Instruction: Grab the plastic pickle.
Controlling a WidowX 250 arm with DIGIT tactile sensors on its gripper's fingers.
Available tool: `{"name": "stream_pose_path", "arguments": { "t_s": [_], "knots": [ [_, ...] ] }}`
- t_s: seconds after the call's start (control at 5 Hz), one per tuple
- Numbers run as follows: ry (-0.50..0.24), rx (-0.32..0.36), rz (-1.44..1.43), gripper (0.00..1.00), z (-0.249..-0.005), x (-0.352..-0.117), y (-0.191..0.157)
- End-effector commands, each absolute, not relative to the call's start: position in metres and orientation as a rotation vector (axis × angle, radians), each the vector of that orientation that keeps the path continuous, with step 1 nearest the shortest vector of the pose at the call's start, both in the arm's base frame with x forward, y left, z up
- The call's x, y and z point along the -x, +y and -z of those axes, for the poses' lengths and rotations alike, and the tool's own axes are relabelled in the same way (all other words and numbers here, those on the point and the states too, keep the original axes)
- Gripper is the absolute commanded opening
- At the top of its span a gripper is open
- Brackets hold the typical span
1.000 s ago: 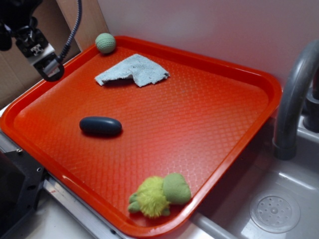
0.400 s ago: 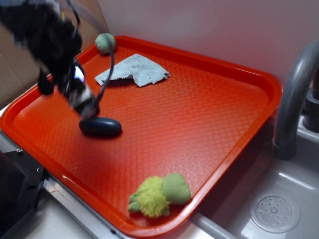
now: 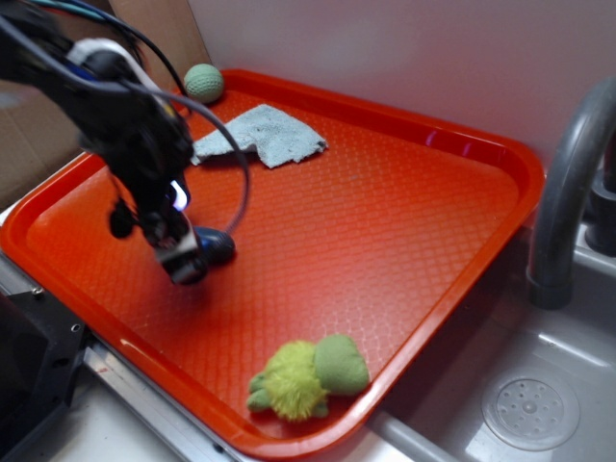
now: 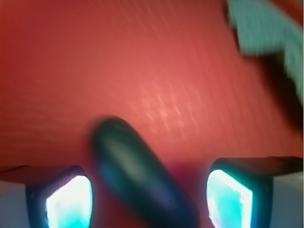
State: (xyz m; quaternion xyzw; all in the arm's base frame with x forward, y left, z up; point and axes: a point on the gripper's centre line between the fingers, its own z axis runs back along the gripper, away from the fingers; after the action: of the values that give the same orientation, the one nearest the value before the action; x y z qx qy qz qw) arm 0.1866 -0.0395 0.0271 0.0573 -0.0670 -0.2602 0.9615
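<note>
Down from the tray's far-left corner, the arm now has its fingers (image 4: 69,202) spread wide on either side of the pickle (image 4: 142,178), gripping nothing yet. That pickle lies slantwise between them on the red tray (image 3: 385,231), left of centre. Closing on its smooth, rounded body at that angle, I'd guess it squirts out sideways.

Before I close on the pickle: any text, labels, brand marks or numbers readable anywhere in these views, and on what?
None readable.
Plastic pickle: plain dark surface, no marking.
Red tray: only an embossed diamond texture, no lettering.
Blue cloth, knitted ball, plush toy: no tags or print visible.
End effector: blurred in the exterior view; the wrist view shows only its glowing pads, no print.
</note>
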Motion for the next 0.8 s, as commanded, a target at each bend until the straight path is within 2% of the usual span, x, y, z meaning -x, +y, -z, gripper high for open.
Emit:
{"name": "stream_pose_path", "arguments": {
  "t_s": [0.0,0.2,0.4,0.6],
  "knots": [
    [-0.037,-0.225,0.537,0.0,-0.019,-0.194,-0.045],
    [-0.077,-0.163,0.485,0.0,-0.03,-0.198,-0.035],
    [-0.094,-0.156,0.474,0.0,-0.036,-0.191,-0.034],
    [-0.151,-0.144,0.431,0.0,-0.062,-0.185,-0.032]
  ]
}}
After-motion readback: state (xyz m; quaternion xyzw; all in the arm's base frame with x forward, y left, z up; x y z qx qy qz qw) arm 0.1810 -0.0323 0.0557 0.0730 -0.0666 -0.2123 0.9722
